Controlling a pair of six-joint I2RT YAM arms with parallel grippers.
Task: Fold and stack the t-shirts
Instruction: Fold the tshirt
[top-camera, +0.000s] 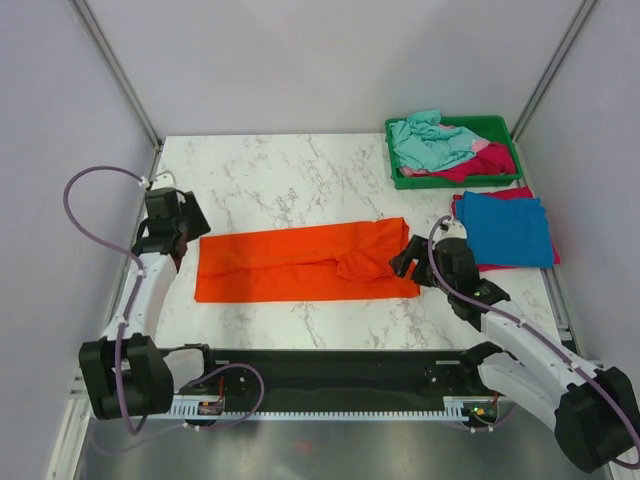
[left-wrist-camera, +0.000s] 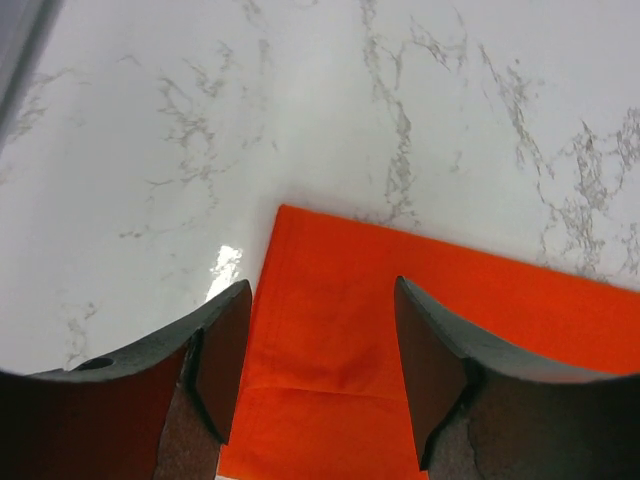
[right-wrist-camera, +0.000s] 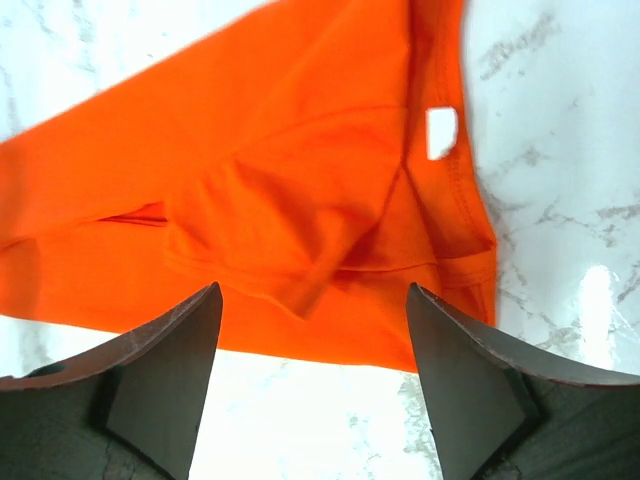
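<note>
T-shirts, five counted: one orange tee (top-camera: 300, 262) lies folded in a long band mid-table (top-camera: 300, 170). One blue tee (top-camera: 510, 228) tops one pink tee (top-camera: 500, 192) at the right edge. One teal tee (top-camera: 425, 142) and one crumpled magenta tee (top-camera: 485, 165) fill the green tray (top-camera: 460, 121) in the far right corner. The left claw (left-wrist-camera: 320, 290) and right claw (right-wrist-camera: 312, 290) gape wide, empty, over the band's ends.
</note>
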